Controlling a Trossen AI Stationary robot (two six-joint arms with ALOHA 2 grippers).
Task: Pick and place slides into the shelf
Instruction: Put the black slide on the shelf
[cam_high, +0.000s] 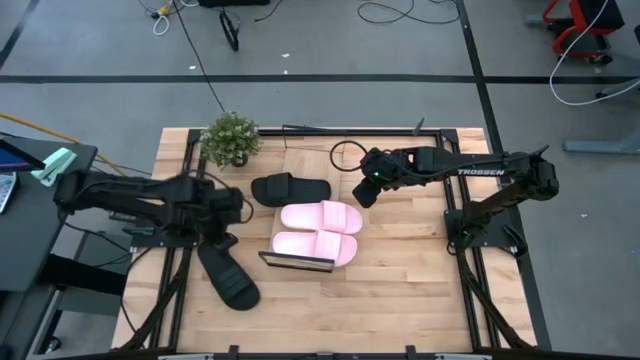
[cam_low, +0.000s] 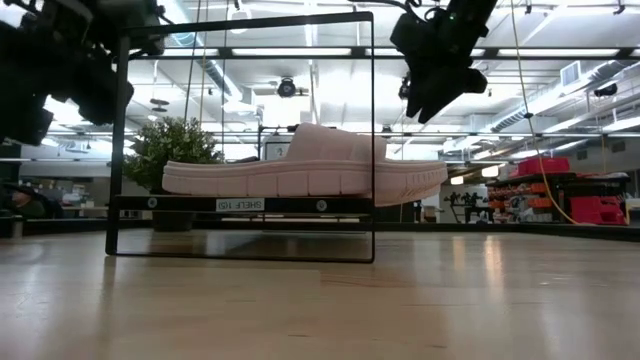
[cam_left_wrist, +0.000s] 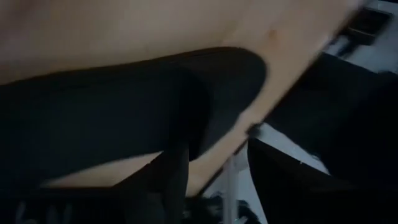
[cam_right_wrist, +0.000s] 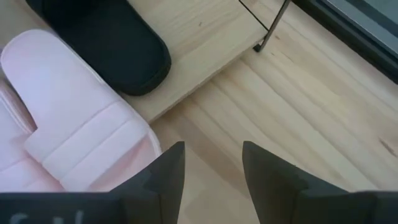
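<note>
Four slides are visible from above: two pink slides (cam_high: 318, 231) side by side on the shelf (cam_high: 296, 263), one black slide (cam_high: 289, 188) on the shelf beyond them, and a second black slide (cam_high: 228, 277) on the counter (cam_high: 400, 300) toward its left edge. The low view shows only a pink slide (cam_low: 305, 165) on the shelf's black wire frame. The left claw (cam_high: 222, 243), blurred, is at the loose black slide; its fingers are apart and hold nothing. The right claw (cam_high: 364, 194), fingers apart and empty, hangs beside the shelf's right end. One potted plant (cam_high: 231, 138) stands at the counter's far edge; grey floor with cables surrounds.
</note>
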